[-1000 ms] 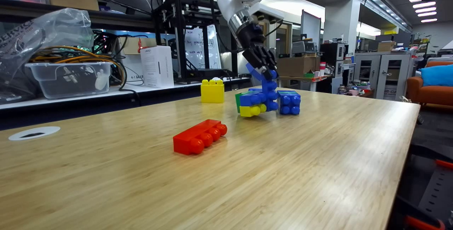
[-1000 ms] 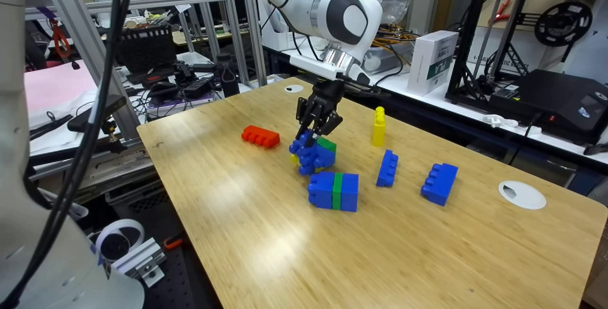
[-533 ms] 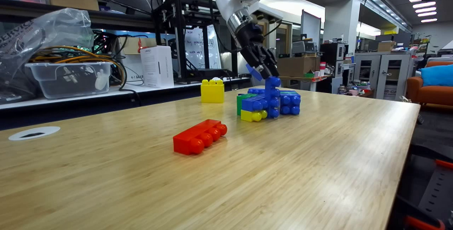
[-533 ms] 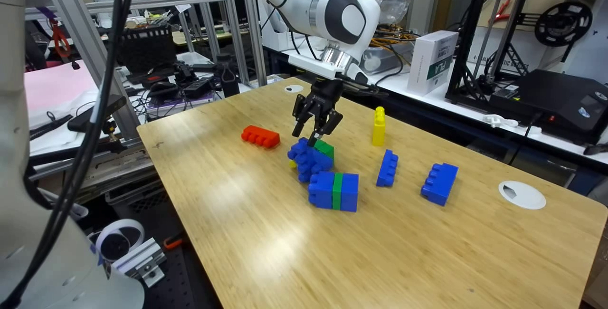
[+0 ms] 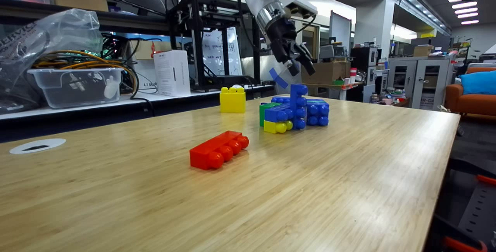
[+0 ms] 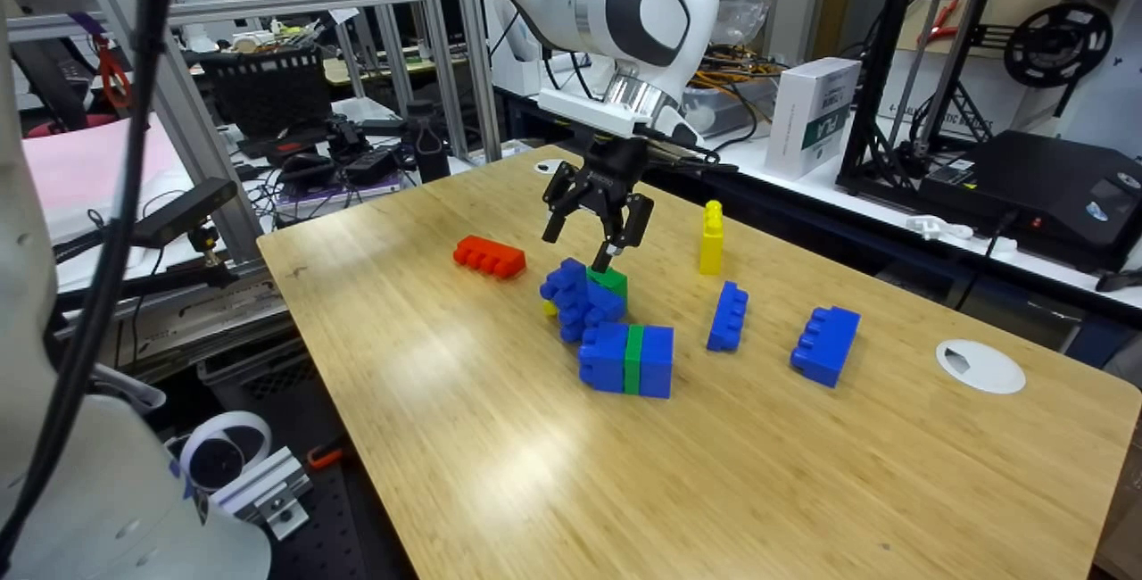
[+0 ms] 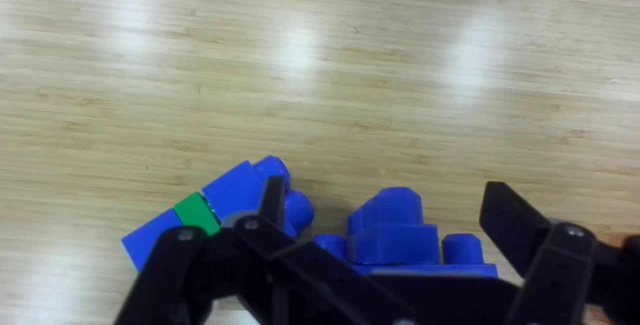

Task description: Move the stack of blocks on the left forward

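Note:
The stack of blocks [image 6: 571, 299], a studded clump mostly blue with green and yellow pieces low down, rests on the table. An upright blue column [image 5: 297, 106] forms its tallest part. Above it hangs my gripper [image 6: 578, 252], clear of the bricks in an exterior view [image 5: 302, 69]. In the wrist view the fingers [image 7: 510, 230] of my gripper [image 7: 385, 192] stand wide apart. Between and below them show the blue studs of the stack [image 7: 395, 245], gripped by nothing. Its lower part is hidden there by the gripper body.
Close beside the stack lies a blue-green-blue block [image 6: 626, 359]. A narrow blue brick [image 6: 728, 316], a larger blue brick [image 6: 825, 345] and an upright yellow brick [image 6: 711, 238] stand farther off. A flat red brick [image 5: 217, 150] lies on the opposite side.
A second ago my gripper was shut on the stack, which was tilted. The stack then came down flat on the table, the fingers opened, and my gripper has risen off it.

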`<action>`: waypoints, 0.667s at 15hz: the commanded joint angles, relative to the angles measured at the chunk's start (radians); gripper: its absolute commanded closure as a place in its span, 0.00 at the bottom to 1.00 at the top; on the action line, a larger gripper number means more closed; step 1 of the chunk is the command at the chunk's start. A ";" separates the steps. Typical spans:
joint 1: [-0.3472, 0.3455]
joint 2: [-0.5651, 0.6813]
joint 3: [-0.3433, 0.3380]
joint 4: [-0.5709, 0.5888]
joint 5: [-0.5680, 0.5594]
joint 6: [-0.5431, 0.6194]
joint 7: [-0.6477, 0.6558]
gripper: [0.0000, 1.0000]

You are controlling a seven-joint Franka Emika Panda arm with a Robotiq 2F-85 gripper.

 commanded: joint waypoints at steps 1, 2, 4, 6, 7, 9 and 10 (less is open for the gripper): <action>-0.030 -0.192 -0.010 -0.155 -0.008 0.085 -0.036 0.00; -0.039 -0.250 -0.015 -0.190 -0.007 0.107 -0.049 0.00; -0.049 -0.374 -0.023 -0.277 0.003 0.177 -0.067 0.00; -0.051 -0.495 -0.033 -0.366 0.017 0.247 -0.081 0.00; -0.049 -0.550 -0.039 -0.407 0.022 0.282 -0.089 0.00; -0.044 -0.642 -0.050 -0.496 0.035 0.379 -0.098 0.00; -0.041 -0.680 -0.056 -0.532 0.047 0.426 -0.105 0.00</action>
